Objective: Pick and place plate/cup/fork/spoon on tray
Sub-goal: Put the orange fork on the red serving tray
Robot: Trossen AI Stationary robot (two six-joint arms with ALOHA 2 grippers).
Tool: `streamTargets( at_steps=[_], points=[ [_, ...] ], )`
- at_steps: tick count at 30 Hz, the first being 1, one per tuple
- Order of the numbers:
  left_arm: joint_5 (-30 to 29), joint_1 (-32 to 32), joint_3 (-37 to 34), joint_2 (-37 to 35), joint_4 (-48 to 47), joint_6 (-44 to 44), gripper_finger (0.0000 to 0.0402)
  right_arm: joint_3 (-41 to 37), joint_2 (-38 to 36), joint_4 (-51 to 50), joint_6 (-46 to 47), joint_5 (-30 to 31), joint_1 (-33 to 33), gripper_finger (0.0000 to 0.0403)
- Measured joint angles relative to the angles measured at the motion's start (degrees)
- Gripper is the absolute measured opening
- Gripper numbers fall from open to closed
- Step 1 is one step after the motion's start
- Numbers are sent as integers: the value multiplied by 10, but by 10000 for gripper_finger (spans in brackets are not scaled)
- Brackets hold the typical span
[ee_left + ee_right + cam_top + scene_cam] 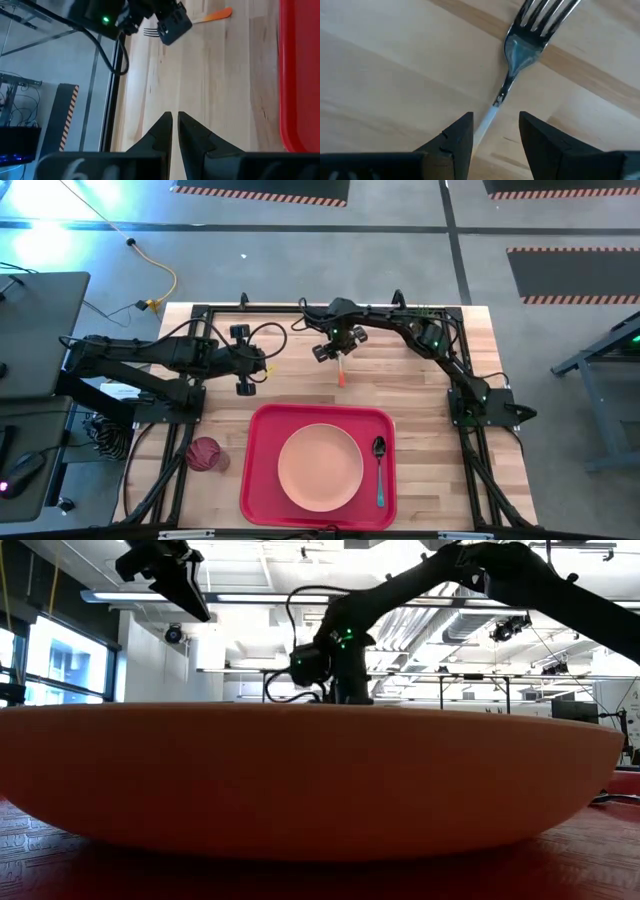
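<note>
Two dark claw fingers (457,137) straddle the silver-tined fork (520,50).

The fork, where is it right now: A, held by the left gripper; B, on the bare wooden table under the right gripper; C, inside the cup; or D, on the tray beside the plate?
B: the fork lies flat on the wood, the open right gripper straddling its handle.

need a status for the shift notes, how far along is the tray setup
Done: the plate and the spoon lie on the tray. In hand: the right gripper is open, straddling the fork on the bare table, not yet gripping it. Left: the fork, then the cup, which stands on the table beside the tray. The left gripper waits shut and empty.
</note>
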Motion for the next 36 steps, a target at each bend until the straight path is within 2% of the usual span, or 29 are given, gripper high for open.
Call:
streamTargets(
  at_steps=[11, 21, 30, 36],
  points=[
    [0, 0, 0, 0, 0, -1, 19, -40, -2, 44, 15, 4, 0, 140],
    [0, 0, 0, 0, 0, -1, 19, -40, -2, 51, 24, -1, 0, 11],
    [0, 0, 0, 0, -1, -1, 19, -17, 0, 21, 25, 2, 6, 4],
    [0, 0, 0, 0, -8, -6, 19, 21, -24, -6, 57, 30, 31, 2]
  ],
)
